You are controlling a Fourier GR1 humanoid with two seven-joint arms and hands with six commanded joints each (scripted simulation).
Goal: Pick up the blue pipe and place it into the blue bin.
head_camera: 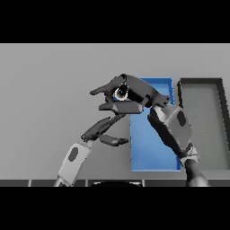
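Note:
My right hand [137, 91] hovers over the far left corner of the blue bin [152, 148], its arm reaching in from the lower right. Its fingers are curled round the blue pipe [120, 94], of which only a round end with a dark centre and a pale rim shows; the rest is hidden inside the hand. The pipe's end sticks out just left of the bin's left wall. My left hand [102, 129] hangs lower and to the left of the bin, its fingers relaxed and holding nothing.
A dark grey bin [202, 121] stands directly right of the blue bin, nearly touching it. The grey table [45, 99] stretches away to the left and far side.

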